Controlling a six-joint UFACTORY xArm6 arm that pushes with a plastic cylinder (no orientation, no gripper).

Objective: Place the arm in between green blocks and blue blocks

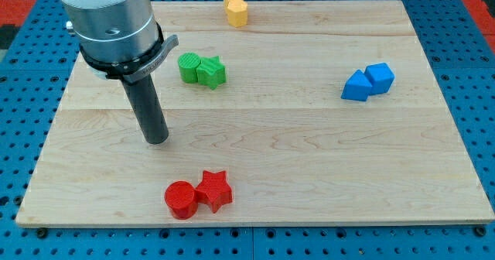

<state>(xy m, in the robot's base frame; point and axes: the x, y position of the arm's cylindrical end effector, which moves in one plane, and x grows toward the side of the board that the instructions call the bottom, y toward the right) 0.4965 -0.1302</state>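
My tip rests on the wooden board at the view's left, below and left of the green blocks. A green round block and a green star block touch each other at the upper middle-left. A blue triangular block and a blue cube touch each other at the view's right. My tip is far left of the blue pair and not between the two pairs.
A red cylinder and a red star sit together near the bottom edge, below and right of my tip. Two yellow blocks sit at the top edge. The wooden board lies on a blue pegboard.
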